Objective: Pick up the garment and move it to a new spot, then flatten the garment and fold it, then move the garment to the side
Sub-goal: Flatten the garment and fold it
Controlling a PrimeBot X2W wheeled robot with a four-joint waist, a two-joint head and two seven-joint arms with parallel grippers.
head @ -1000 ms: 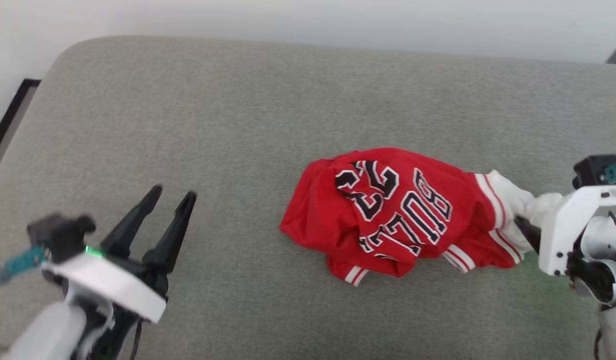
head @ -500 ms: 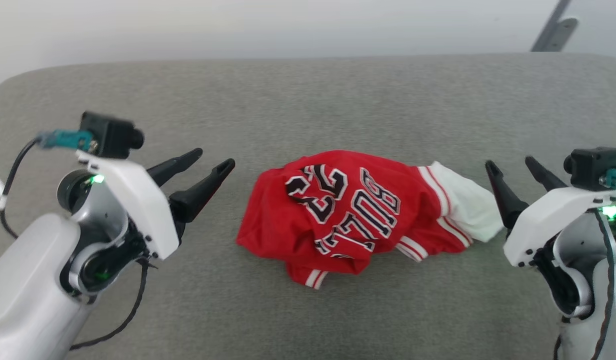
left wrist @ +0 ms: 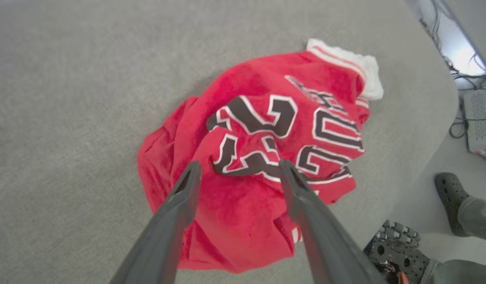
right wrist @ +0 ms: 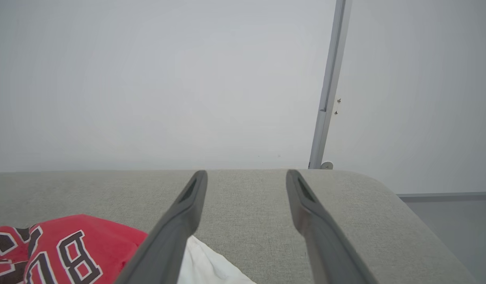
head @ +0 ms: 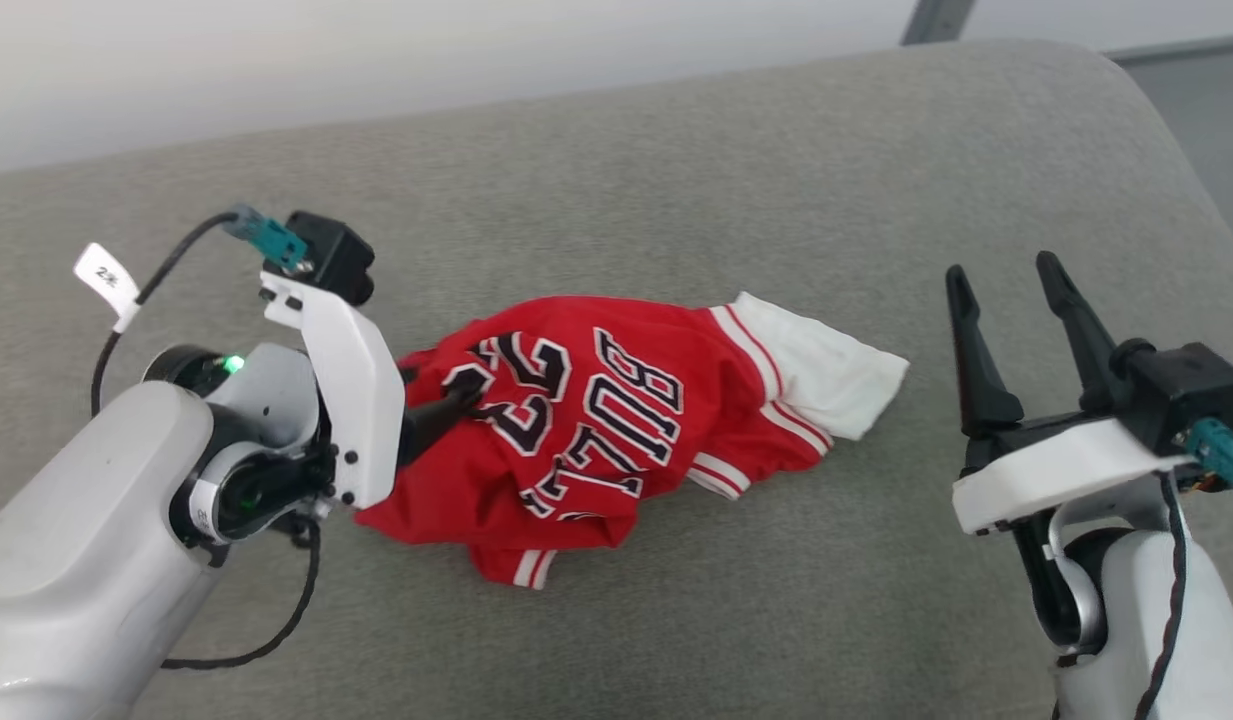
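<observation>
The garment [head: 616,420] lies crumpled on the grey cushion, red with black "23" lettering up and a white sleeve [head: 826,365] trailing to the right. My left gripper [head: 454,392] is open over its left part. In the left wrist view the left gripper [left wrist: 239,165] has its two fingers straddling a red fold of the garment [left wrist: 266,114] below the "23". My right gripper [head: 1001,268] stands open to the right of the sleeve, apart from it. The right wrist view has the right gripper [right wrist: 246,173] pointing at the wall, with the garment [right wrist: 69,240] at its lower left.
The grey cushion [head: 676,150] rounds off at its right edge [head: 1166,130]. Beyond that edge, on the floor, are a person's foot in a grey shoe [left wrist: 449,193], cables and a box [left wrist: 479,114]. A metal post [right wrist: 325,98] stands against the wall.
The head camera has swung, shifting the whole picture. My left gripper has come in onto the garment's left part. My right gripper has risen higher above the cushion.
</observation>
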